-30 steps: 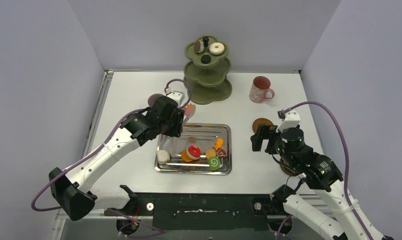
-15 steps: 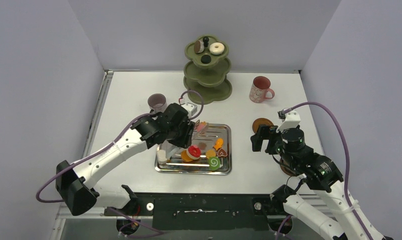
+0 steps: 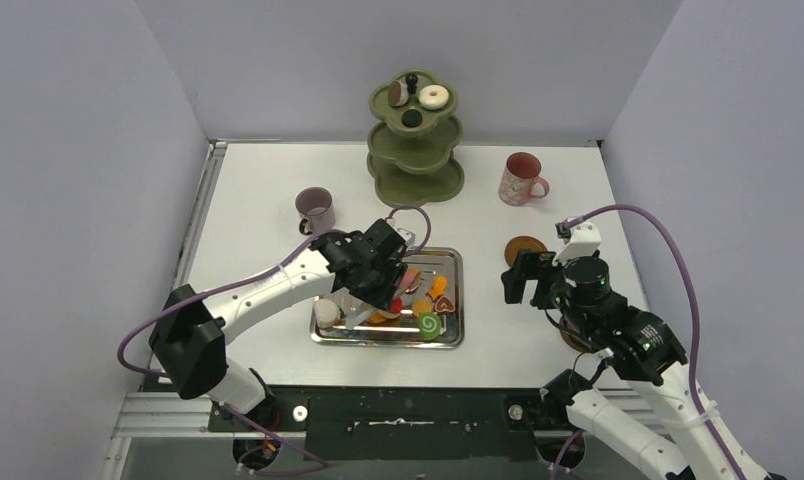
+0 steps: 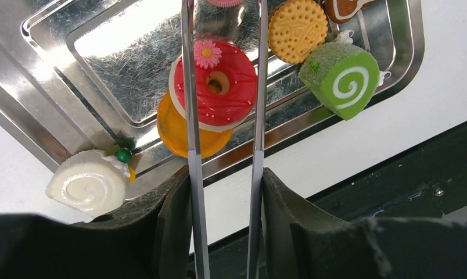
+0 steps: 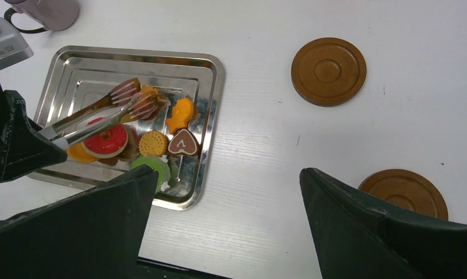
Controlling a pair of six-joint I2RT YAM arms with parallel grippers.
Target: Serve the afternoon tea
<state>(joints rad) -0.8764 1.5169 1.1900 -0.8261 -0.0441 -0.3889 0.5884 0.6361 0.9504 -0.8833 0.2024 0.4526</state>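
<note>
Serving is partly complete. The top tier of the three-tier stand (image 3: 415, 150), at the far edge of the table, holds a white donut (image 3: 434, 96), a brown macaron (image 3: 396, 94) and a dark sweet (image 3: 411, 118); no sweets show on its two lower tiers. Most sweets lie on the steel tray (image 5: 86, 55) near the arm bases, among them the red donut (image 4: 216, 84), the orange macaron (image 4: 182, 136) under it, the green swirl roll (image 4: 341, 81), the white swirl roll (image 4: 86, 189) and the round biscuit (image 4: 297, 26). The left gripper (image 4: 222, 197) is clamped on the metal tongs (image 4: 187, 116), whose two arms stand apart and pass over the red donut; contact cannot be confirmed. The right gripper (image 5: 229, 174) hangs wide open and empty beside the tray. Neither mug is placed: the mauve mug (image 3: 316, 208) stands on bare table behind the tray's far left corner, and the pink mug (image 3: 522, 180) stands at the far right. The far coaster (image 5: 328, 71) and the near coaster (image 5: 403, 193) are both bare. Outstanding work, as judged: transfer the tray sweets to the stand and set each mug on a coaster.
</note>
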